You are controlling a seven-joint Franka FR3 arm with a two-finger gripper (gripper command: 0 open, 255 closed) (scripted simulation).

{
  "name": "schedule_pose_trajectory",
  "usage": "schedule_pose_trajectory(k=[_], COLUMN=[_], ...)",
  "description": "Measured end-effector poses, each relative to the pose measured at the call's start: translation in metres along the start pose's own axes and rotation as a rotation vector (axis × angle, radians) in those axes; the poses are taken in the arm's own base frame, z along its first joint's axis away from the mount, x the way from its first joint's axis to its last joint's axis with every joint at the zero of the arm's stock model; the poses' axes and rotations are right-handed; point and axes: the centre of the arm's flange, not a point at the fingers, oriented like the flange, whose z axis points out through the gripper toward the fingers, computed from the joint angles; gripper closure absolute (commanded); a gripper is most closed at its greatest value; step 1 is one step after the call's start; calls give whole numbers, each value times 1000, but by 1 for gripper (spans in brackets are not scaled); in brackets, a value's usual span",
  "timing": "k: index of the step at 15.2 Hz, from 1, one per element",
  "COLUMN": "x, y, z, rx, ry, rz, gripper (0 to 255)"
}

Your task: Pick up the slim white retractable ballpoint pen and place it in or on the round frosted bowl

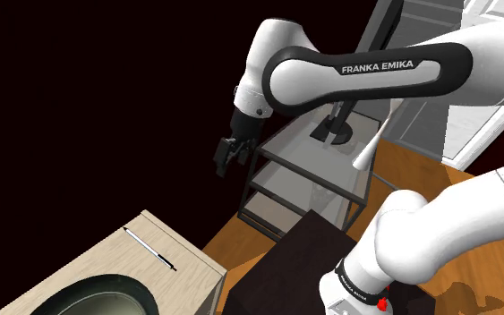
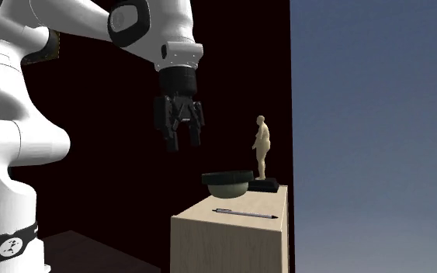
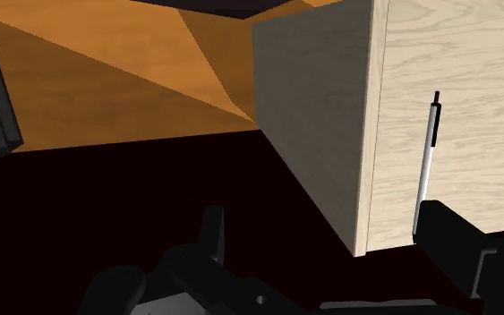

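While the big white arm [image 1: 366, 67] bends at its elbow and reaches out high over the room, its black claw [image 2: 182, 146] hangs in the air and points down. The two fingers stand apart, and nothing is between them. The claw is up above the light wooden box [image 2: 232, 236] and off to one side of it, well apart from everything on top. The slim white pen [image 2: 245, 213] with a dark tip lies flat on the box top, near one edge. The round bowl with a dark rim [image 2: 228, 182] sits on the same top, near the pen but not touching it. Beside the bowl stands a small tan figure of a person [image 2: 263, 147].
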Motion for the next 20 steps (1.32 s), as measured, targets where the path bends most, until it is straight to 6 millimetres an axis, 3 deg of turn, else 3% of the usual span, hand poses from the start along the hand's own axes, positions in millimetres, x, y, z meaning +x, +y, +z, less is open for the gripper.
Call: schedule_pose_trajectory(k=[13,20], x=[65,94], y=[-99,-144], z=[118,166], rx=[99,142], ry=[-1,-1], rz=[-29,-40], gripper=[0,0])
